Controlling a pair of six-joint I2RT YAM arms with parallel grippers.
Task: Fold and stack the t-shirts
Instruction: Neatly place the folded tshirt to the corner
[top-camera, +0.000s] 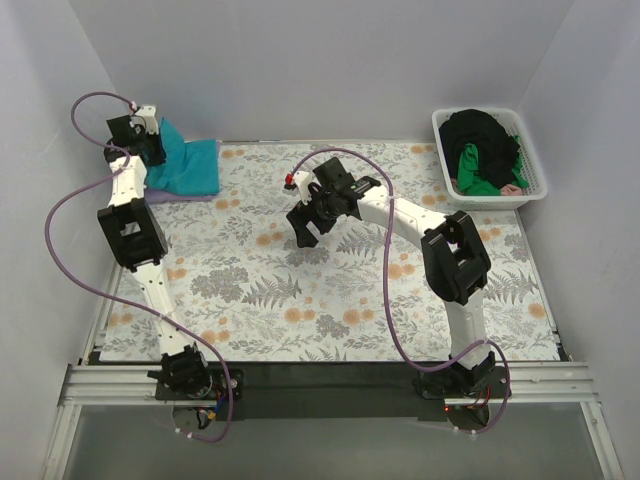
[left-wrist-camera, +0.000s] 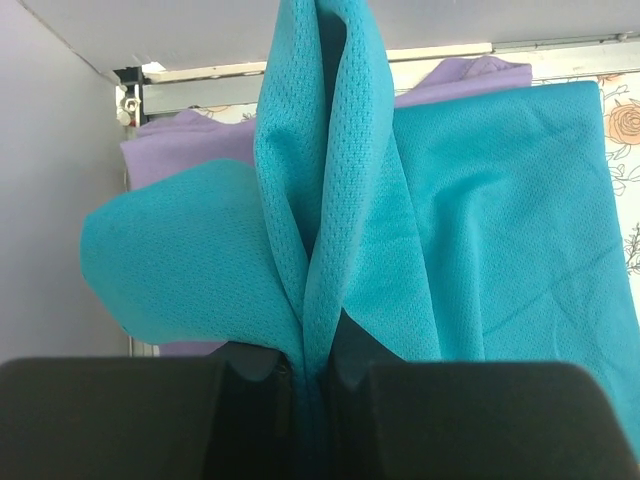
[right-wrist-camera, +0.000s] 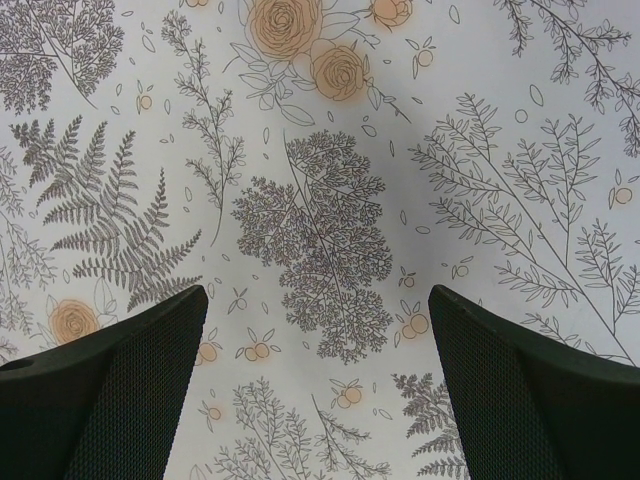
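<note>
A folded teal t-shirt (top-camera: 190, 165) lies at the far left corner on top of a lavender t-shirt (top-camera: 180, 197). My left gripper (top-camera: 148, 140) is shut on a bunched fold of the teal t-shirt (left-wrist-camera: 320, 230) and lifts it; the lavender t-shirt (left-wrist-camera: 190, 145) shows beneath in the left wrist view. My right gripper (top-camera: 312, 222) is open and empty over the floral table cloth (right-wrist-camera: 320, 220) in the middle. A black t-shirt (top-camera: 482, 135) and a bright green t-shirt (top-camera: 478, 172) lie in the white basket (top-camera: 535, 165).
The white basket stands at the far right corner. White walls close the table at the back and on both sides. The left arm's purple cable (top-camera: 60, 215) loops beside the left wall.
</note>
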